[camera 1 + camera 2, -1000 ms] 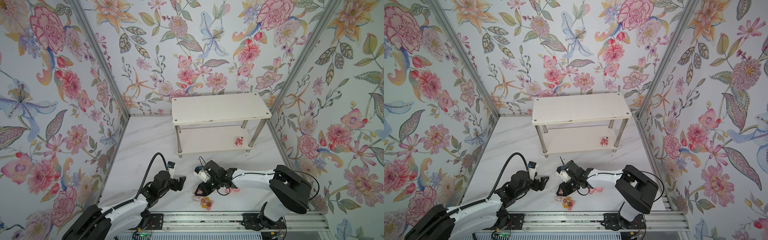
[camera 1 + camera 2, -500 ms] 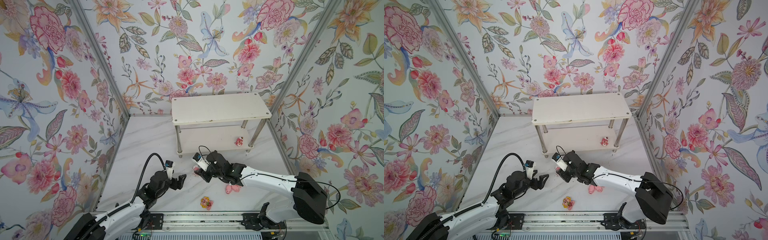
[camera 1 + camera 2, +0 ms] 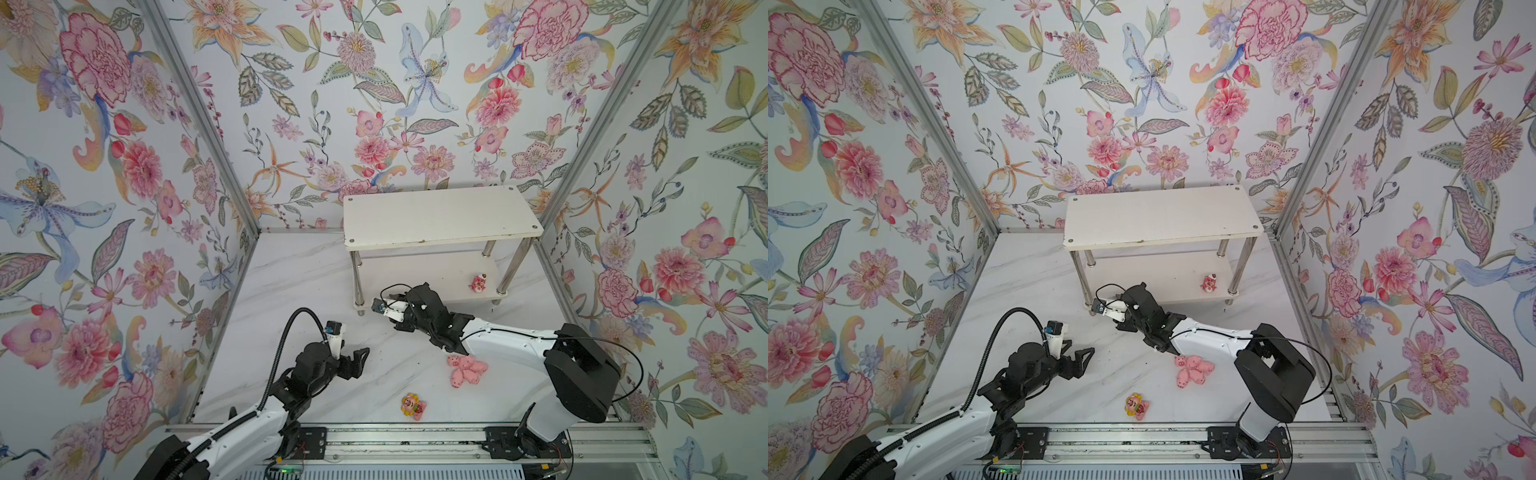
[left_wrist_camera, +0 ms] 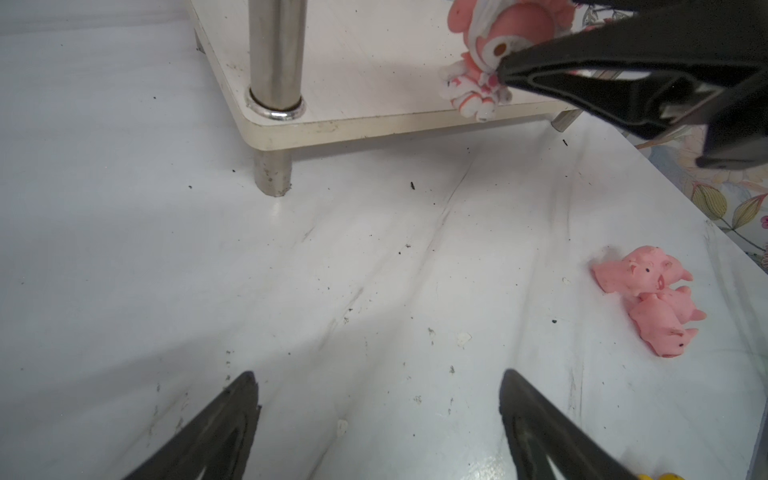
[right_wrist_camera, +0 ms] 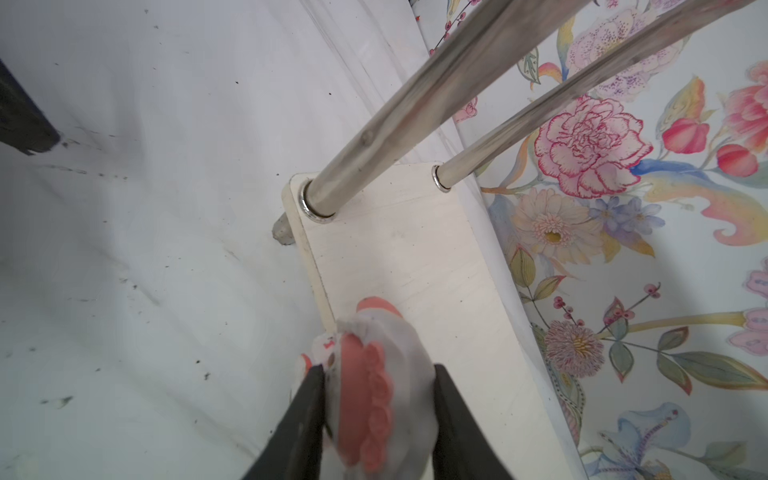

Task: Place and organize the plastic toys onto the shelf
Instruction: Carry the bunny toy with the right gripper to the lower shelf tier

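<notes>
At the shelf (image 3: 449, 278) lower front edge: my right tool (image 5: 376, 374) clamped on white-pink toy (image 5: 370, 415); in a top view, bare board lies 2 o'clock. Left tool (image 4: 378, 399) gaping, empty.

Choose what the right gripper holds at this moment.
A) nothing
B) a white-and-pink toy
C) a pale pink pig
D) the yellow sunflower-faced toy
B: in the right wrist view the right gripper has its jaws closed on either side of a white-and-pink toy, at the front edge of the lower board of the shelf.
</notes>
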`<state>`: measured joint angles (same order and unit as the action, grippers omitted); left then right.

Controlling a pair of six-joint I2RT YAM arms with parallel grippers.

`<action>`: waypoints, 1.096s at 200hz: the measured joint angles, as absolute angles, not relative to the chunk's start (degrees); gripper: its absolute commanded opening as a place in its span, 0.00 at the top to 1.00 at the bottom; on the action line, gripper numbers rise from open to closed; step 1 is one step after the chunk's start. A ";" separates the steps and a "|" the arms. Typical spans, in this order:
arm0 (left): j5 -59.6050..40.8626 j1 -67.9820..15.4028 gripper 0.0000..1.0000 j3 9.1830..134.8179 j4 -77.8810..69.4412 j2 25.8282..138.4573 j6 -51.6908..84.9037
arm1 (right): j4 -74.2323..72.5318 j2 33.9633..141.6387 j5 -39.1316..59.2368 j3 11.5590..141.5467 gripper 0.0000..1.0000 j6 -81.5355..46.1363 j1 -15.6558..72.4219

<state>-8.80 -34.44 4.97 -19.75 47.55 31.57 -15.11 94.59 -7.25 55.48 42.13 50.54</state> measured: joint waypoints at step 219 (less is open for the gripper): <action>-11.81 -30.30 0.09 6.44 -22.83 57.47 32.47 | -17.89 107.85 6.57 65.39 0.75 53.23 44.51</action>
<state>-11.81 -30.30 6.44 -22.83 57.47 32.47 -17.89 107.85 6.57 65.39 53.23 44.51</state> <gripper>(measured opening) 0.908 0.361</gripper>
